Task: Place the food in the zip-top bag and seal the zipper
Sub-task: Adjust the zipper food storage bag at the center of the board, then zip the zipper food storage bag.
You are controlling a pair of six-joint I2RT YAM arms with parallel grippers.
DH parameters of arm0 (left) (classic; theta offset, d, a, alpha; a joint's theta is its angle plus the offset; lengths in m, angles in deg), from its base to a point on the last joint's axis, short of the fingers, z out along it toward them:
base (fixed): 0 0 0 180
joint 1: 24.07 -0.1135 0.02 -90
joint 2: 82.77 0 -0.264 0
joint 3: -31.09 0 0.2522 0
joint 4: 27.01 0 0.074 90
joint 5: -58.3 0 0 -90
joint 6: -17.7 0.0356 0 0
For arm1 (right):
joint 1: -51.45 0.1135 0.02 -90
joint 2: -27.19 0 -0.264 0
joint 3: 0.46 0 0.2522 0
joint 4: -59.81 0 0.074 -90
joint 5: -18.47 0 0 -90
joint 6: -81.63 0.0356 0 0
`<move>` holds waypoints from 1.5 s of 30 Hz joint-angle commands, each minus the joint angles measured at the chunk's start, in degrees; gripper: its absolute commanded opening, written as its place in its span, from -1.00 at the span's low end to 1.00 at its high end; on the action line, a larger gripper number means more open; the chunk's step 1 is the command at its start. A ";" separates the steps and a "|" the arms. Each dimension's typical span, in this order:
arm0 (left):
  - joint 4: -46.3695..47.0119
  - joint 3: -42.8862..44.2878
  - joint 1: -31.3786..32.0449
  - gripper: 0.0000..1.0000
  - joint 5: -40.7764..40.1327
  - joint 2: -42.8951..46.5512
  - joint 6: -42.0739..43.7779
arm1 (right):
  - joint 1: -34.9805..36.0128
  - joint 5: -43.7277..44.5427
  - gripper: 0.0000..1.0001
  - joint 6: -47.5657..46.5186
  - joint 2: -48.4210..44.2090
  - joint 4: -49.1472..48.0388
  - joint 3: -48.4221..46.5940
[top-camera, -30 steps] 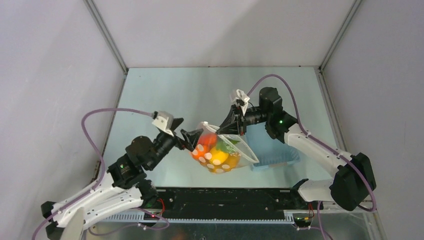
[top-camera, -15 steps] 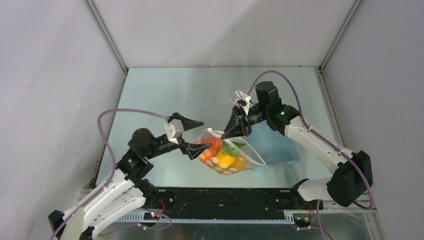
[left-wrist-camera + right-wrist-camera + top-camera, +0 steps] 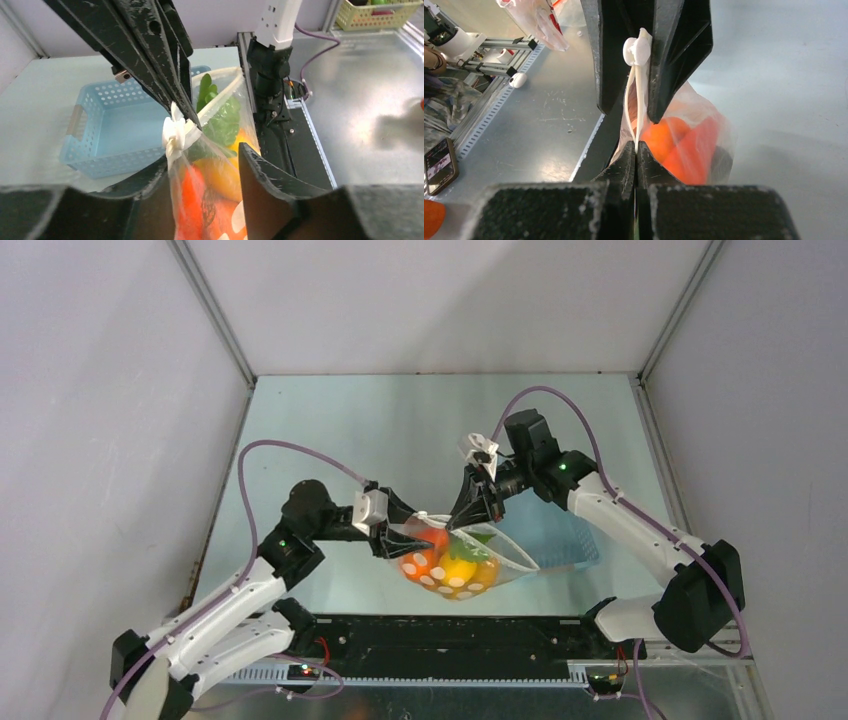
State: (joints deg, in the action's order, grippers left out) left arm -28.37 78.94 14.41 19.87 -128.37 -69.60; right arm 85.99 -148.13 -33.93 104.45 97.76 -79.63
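Top external: blue basket beside bag.

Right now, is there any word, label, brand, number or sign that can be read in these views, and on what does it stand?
None can be read.
The clear bag bears only white round dots, no letters.
The blue basket shows no label.
The phone, seen at the edge of the right wrist view, is too small and blurred for anything on its screen to be read.
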 commanded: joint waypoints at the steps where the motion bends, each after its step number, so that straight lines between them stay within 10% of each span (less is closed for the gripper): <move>1: 2.66 1.64 -0.42 -0.14 6.13 -1.80 2.22 | 0.41 -2.12 -1.00 -0.58 -1.43 -0.93 -3.18; 9: -0.98 4.61 -0.36 -0.98 6.48 -4.27 2.60 | 1.01 2.98 -0.95 -2.44 -2.81 2.10 -3.18; 14: -3.88 4.69 -0.33 -1.00 3.86 -3.48 3.60 | 1.32 9.57 0.03 -2.32 -4.24 3.22 -3.23; 18: -5.60 4.68 -0.12 -1.00 2.66 -2.65 4.50 | 4.14 10.90 0.40 -5.09 -6.32 3.15 -3.16; 27: -10.04 5.54 2.04 -1.00 -5.52 -1.61 6.06 | 14.30 31.01 0.38 6.81 -6.39 -12.51 -1.59; 45: -10.67 4.81 2.30 -1.00 -5.72 0.20 8.78 | 16.77 35.22 -0.15 6.15 -9.40 -10.93 -0.15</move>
State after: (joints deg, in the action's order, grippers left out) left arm -40.32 81.93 16.38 14.24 -129.22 -63.00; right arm 102.38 -114.10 -28.25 97.23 88.47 -79.82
